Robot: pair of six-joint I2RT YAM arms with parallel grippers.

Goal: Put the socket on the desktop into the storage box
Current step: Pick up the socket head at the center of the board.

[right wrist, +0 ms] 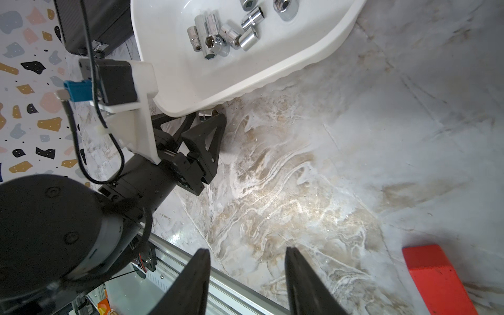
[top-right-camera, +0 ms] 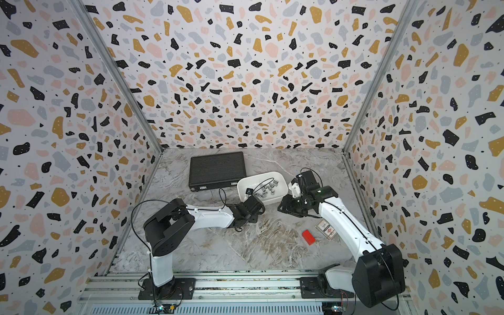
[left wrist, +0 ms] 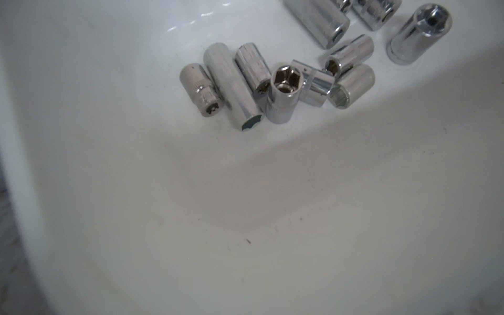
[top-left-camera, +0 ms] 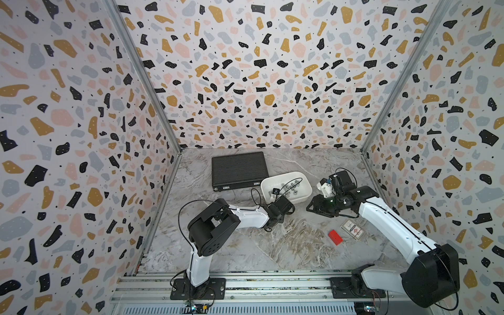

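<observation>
Entry: robot test cell, lab-type booth. We log as evidence:
- three walls [top-left-camera: 245, 68] of printed terrazzo panel, joined by bare aluminium posts [top-left-camera: 141, 73]
- marble-print desktop [top-left-camera: 272, 245] as booth floor
- slotted aluminium rail [top-left-camera: 272, 286] along desktop's near edge
- left arm [top-left-camera: 245, 215] and right arm [top-left-camera: 395, 226] bolted to rail on black plates
- wrist camera [right wrist: 114, 81] with loose cable [top-left-camera: 185, 212]

Props we count few: black case [top-left-camera: 238, 170], storage box [top-left-camera: 307, 182] with sockets [left wrist: 283, 90], red block [top-left-camera: 335, 237], card pack [top-left-camera: 352, 228].
</observation>
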